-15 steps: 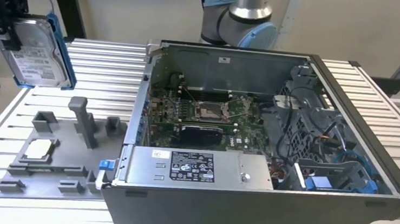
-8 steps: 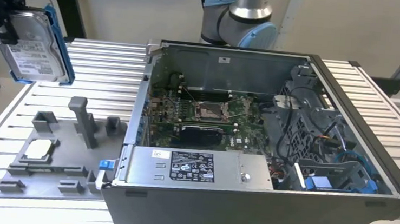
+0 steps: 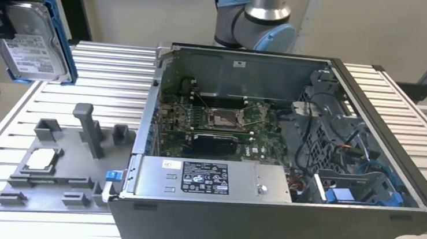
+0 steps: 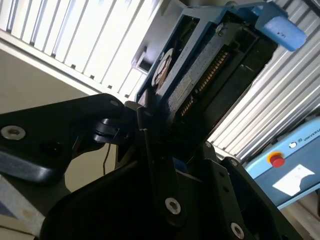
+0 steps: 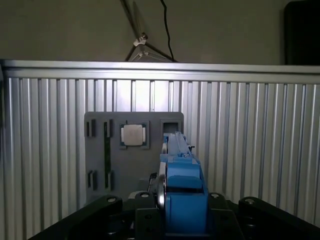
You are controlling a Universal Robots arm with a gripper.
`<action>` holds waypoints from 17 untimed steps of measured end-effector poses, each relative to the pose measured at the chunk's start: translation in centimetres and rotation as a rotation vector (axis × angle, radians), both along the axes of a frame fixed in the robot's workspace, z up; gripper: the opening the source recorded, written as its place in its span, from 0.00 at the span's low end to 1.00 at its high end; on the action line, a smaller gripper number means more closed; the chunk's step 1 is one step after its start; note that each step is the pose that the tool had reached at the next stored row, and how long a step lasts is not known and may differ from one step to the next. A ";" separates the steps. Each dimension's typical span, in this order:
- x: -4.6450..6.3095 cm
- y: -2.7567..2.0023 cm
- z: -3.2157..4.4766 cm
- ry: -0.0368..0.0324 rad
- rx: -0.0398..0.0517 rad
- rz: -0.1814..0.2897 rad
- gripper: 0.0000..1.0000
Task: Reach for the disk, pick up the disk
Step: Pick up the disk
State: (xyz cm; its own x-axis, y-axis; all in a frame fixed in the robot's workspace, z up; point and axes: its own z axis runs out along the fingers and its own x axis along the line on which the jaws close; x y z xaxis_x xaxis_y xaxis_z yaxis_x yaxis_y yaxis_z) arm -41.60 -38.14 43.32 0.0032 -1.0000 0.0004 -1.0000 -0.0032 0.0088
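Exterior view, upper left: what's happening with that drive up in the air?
The arm's gripper is shut on the disk and holds it roughly upright in the air, clear of the slatted table. Below it lies a grey fixture tray with a processor chip in it. The open computer case sits towards the exterior view's right, untouched.
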 end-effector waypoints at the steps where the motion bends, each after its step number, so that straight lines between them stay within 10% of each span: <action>1: 0.0 0.00 0.22 0.0001 -0.0001 0.000 0.00; 17: 0.0 0.02 3.49 0.0000 -0.0063 0.000 0.00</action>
